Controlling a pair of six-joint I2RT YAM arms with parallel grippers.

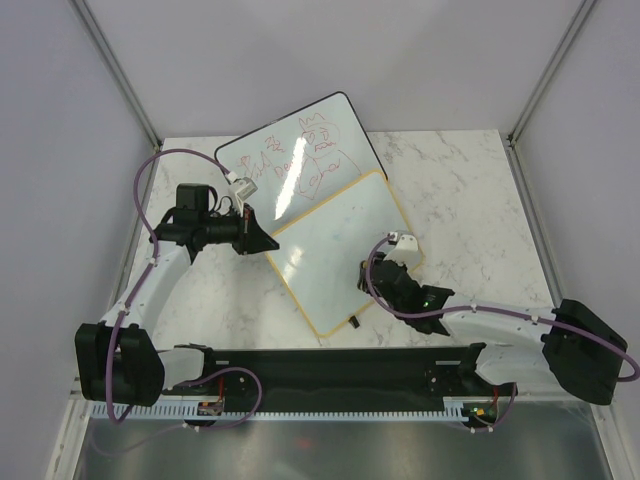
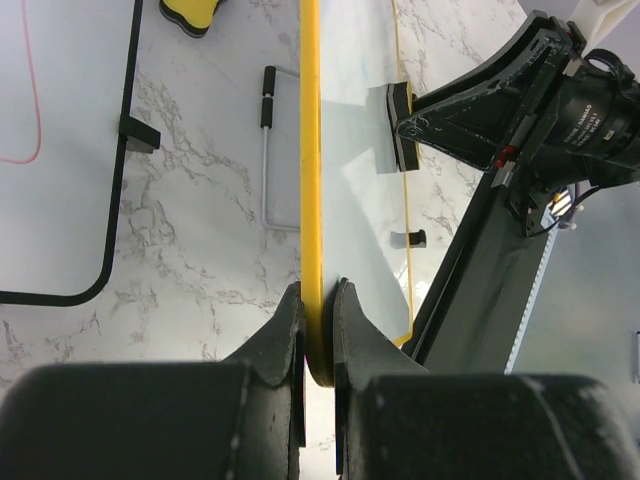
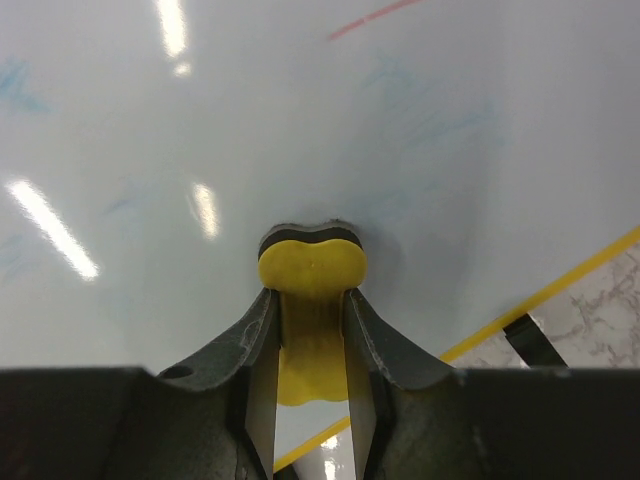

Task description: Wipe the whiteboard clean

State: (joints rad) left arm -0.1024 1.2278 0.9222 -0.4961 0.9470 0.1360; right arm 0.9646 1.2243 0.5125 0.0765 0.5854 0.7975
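The yellow-framed whiteboard (image 1: 335,245) is held tilted up over the table's middle, partly over the black-framed board. My left gripper (image 1: 262,240) is shut on its left edge; in the left wrist view both jaws pinch the yellow frame (image 2: 310,150) edge-on at the gripper (image 2: 318,305). My right gripper (image 1: 392,272) is shut on a yellow eraser (image 3: 312,262) with a dark pad, pressed flat on the board surface (image 3: 300,120). Faint blue smears and a short red stroke (image 3: 370,18) show on it. The yellow frame (image 3: 560,280) and a black clip (image 3: 530,342) lie at the lower right.
The larger black-framed whiteboard (image 1: 295,145) with red scribbles lies behind, at the table's far side. In the left wrist view, a wire stand (image 2: 268,150) and a yellow-and-black object (image 2: 190,12) lie on the marble table (image 1: 460,200). Grey walls enclose three sides.
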